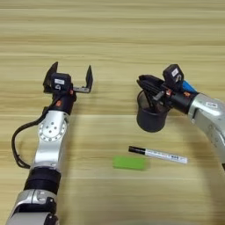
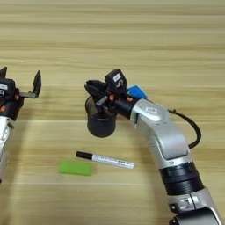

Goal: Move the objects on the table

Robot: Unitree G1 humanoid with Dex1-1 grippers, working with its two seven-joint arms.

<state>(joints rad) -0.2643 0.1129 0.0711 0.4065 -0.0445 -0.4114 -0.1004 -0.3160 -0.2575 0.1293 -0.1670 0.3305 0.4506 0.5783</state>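
Right gripper (image 2: pixel 93 88) over rim of dark cup (image 2: pixel 101 124), black fingers close together, held level above cup mouth; can't make out whether anything is pinched between them. Cup upright on table (image 1: pixel 114 39), centre-right. Blue bit of puzzle cube (image 2: pixel 137 92) peeking out behind right wrist. White-barrelled marker (image 1: pixel 158 154) lying flat just in front of cup, black cap pointing left. Green block (image 1: pixel 129 163) flat, just beside marker's cap end. Left gripper (image 1: pixel 70 75) well apart on left, fingers spread wide, holding nothing.
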